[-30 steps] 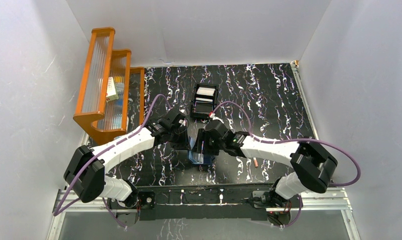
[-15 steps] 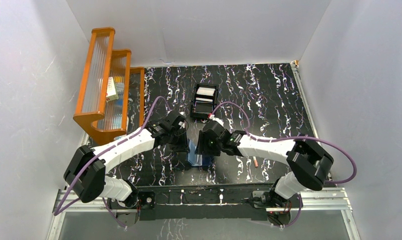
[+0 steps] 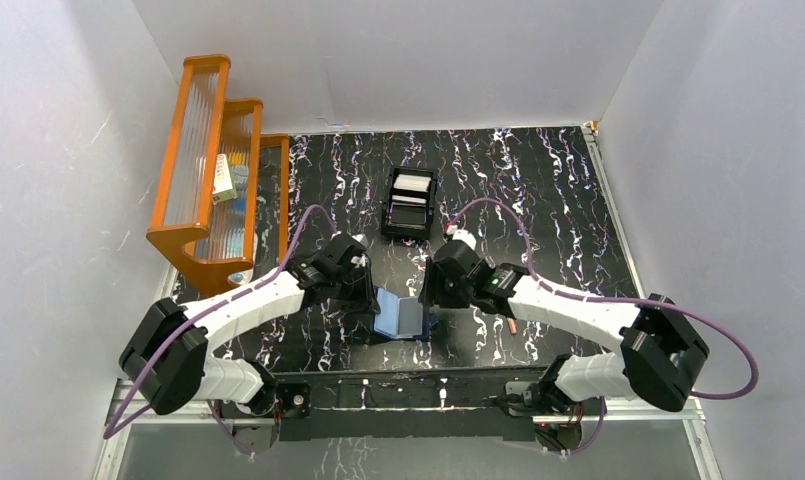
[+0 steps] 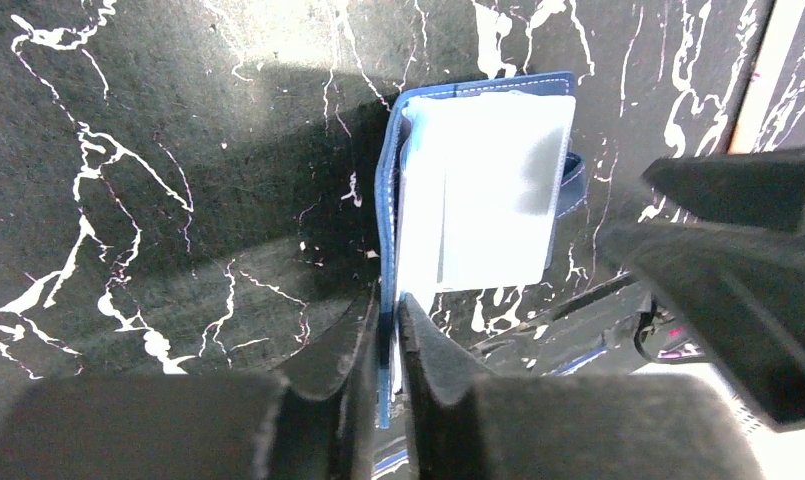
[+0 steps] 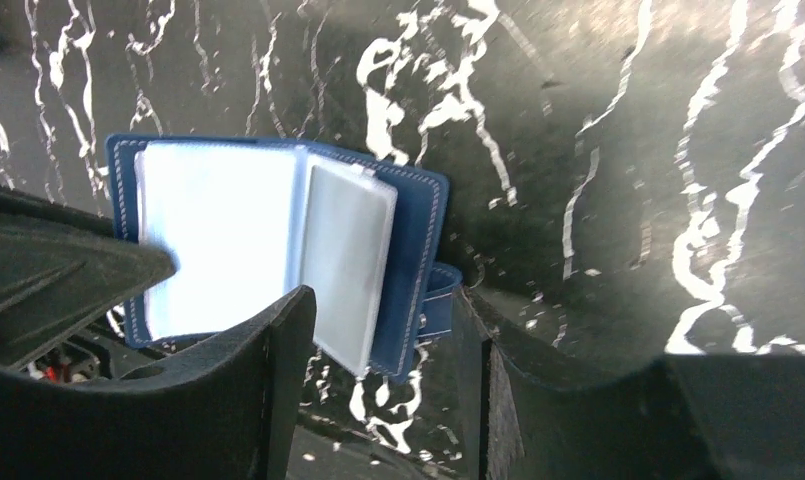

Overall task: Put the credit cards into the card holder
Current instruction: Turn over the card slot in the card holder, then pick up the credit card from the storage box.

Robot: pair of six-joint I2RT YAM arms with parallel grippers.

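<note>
The navy card holder (image 3: 398,317) lies open on the marbled table, pale inner leaves facing up (image 5: 218,240). My left gripper (image 3: 366,296) is at its left edge. In the left wrist view the jaws (image 4: 386,310) stand almost together with the blue cover edge (image 4: 385,215) pinched between them. My right gripper (image 3: 436,296) hovers over the holder's right side, jaws wide (image 5: 386,300), straddling its corner without touching. The snap tab (image 5: 436,300) shows there. A white credit card (image 3: 412,183) lies in the black box farther back.
The black open-top box (image 3: 409,214) stands behind the card holder. An orange slatted rack (image 3: 218,160) fills the left back corner. A thin pale stick (image 3: 515,325) lies under the right forearm. White walls close in on three sides.
The card holder, held upright between both grippers a second ago, now lies open and flat. The right gripper has pulled off it to the right. The left gripper has sunk toward the table.
</note>
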